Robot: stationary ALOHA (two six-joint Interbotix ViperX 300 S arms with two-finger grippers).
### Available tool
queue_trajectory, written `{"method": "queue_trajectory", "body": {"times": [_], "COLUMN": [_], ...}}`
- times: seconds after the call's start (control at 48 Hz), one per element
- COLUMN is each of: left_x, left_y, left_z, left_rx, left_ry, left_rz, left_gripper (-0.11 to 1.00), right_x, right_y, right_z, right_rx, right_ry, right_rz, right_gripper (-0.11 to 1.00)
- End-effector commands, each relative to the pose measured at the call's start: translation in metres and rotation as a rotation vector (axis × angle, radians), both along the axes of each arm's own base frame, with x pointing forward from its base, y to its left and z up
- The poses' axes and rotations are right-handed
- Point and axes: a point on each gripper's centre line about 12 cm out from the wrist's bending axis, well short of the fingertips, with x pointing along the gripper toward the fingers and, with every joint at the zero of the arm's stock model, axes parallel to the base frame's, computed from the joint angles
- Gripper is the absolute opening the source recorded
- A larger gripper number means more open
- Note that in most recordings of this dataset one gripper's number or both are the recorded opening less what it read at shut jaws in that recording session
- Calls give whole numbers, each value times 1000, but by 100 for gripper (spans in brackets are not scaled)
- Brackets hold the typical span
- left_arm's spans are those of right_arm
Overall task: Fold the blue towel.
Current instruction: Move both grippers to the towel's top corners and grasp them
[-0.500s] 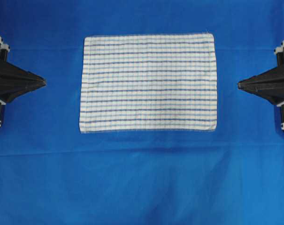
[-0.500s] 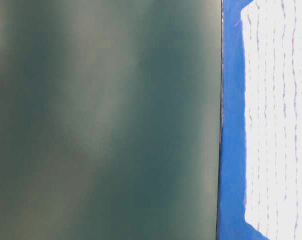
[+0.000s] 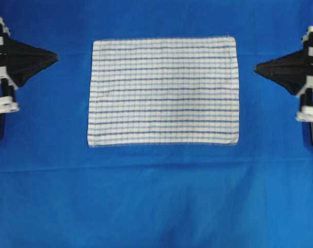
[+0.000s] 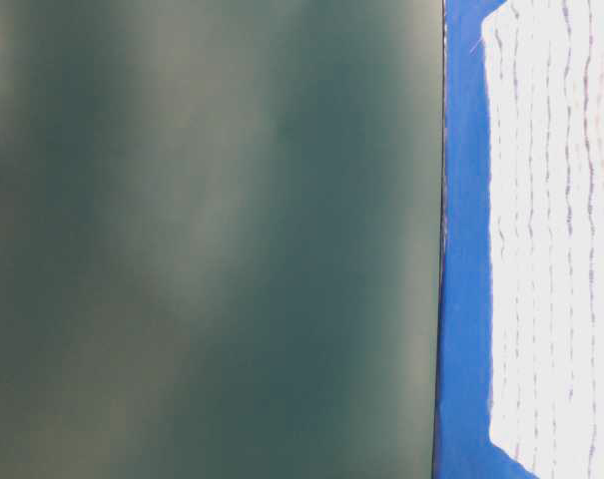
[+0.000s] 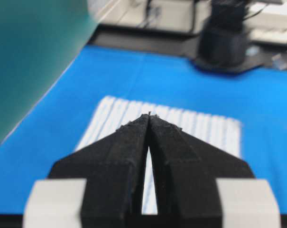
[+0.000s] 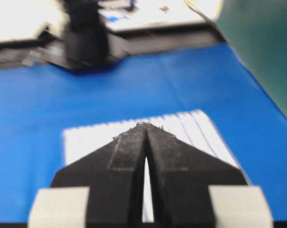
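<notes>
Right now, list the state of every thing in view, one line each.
blue towel: spread flat, unfolded, on the blue sheet.
left gripper: shut, empty, clear of the towel.
right gripper: shut, empty, clear of the towel.
blue sheet: lies over the table, slightly creased.

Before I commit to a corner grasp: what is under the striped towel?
The striped towel lies flat, unfolded, on the plain blue sheet, which shows on all four sides of it. Whatever lies directly beneath the towel is covered; no bulge shows.
</notes>
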Motion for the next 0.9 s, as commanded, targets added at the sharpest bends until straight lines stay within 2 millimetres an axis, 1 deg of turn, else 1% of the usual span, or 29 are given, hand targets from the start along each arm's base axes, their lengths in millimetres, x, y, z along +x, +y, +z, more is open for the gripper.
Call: {"method": "queue_trajectory", "body": {"times": [0.0, 0.083, 0.125, 0.208, 0.271, 0.313, 0.396, 0.479, 0.5, 0.542, 0.667, 0.875], "left_x": [6, 11, 13, 19, 24, 26, 31, 36, 37, 39, 45, 58], "left_y": [15, 28, 35, 48, 59, 65, 77, 89, 92, 98, 115, 135], "left_z": [-8, -19, -26, -38, -50, -57, -72, -87, -89, -96, -119, -160], "left_rx": [-16, -33, -42, -59, -75, -94, -120, -142, -146, -155, -178, -213], "left_ry": [40, 88, 112, 155, 193, 213, 262, 306, 314, 329, 368, 466], "left_rz": [59, 107, 132, 173, 206, 226, 257, 286, 293, 307, 344, 368], "left_gripper": [0, 1, 5, 20, 37, 50, 74, 90, 91, 92, 91, 91], "right_x": [4, 5, 6, 6, 7, 9, 12, 16, 17, 19, 23, 29], "right_y": [-19, -36, -44, -61, -72, -79, -92, -104, -107, -112, -125, -142], "right_z": [-1, -13, -20, -34, -44, -51, -65, -80, -83, -91, -111, -140], "right_rx": [28, 63, 77, 106, 125, 141, 169, 196, 199, 208, 230, 259], "right_ry": [28, 79, 108, 167, 213, 243, 303, 366, 377, 403, 469, 537], "right_rz": [-82, -154, -190, -256, -294, -317, -353, -383, -388, -398, -421, -445], "right_gripper": [0, 0, 1, 1, 3, 10, 34, 56, 60, 62, 57, 57]}}
